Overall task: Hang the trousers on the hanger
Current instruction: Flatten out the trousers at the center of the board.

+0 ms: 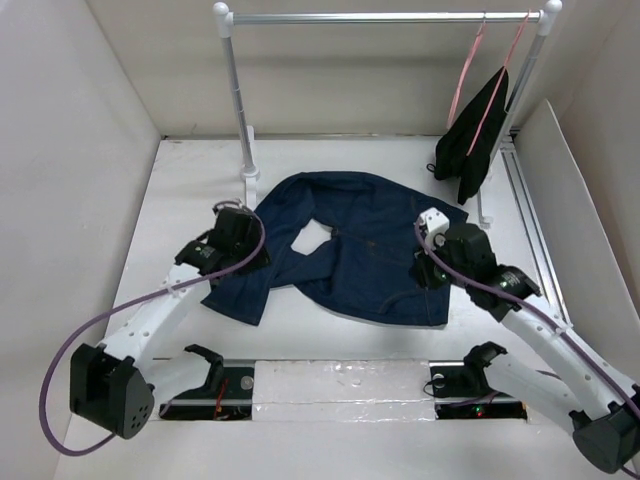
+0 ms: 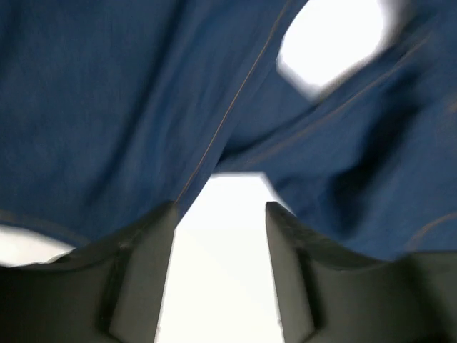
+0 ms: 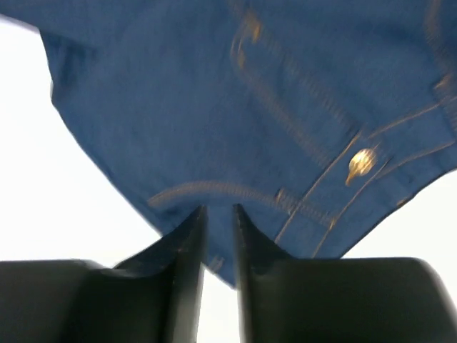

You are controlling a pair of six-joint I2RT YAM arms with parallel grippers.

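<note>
Nearest me, at the front edge of the white desk point(image 1: 300, 335): bases of both arms, L and R, reaching fwd.

Next out, L tool point(image 2: 220, 207): fingers point(image 2: 153, 250) stand well apart w/ bare desk showing btwn them. The tips sit at an edge of the trousers point(image 1: 350, 250), over the folded leg on the L side.

R tool point(image 3: 218, 209): fingers point(image 3: 189, 243) are almost together, w/ only a narrow slot left. The tips are at a corner of the waist area, near a brass button point(image 3: 362, 163). Denim shows through the slot, but I cannot tell whether any of it is nipped.

Mid-desk: the trousers lie flat in a crumpled loop of dark blue denim. The waist is twd the R arm and the legs curve round to the L arm. A patch of desk shows through the loop's middle.

Far side: white rack point(image 1: 380, 17) w/ a horizontal rail on two posts. On the rail's R end hangs the hanger point(image 1: 466, 70), thin and pale pink. Just beside it, a second pink hanger point(image 1: 495, 90) carries a black garment point(image 1: 470, 150) that droops to near the desk. Both hangers are well apart from the trousers and from both tools.

Wrist views are blurred, so stitch detail is approx.
</note>
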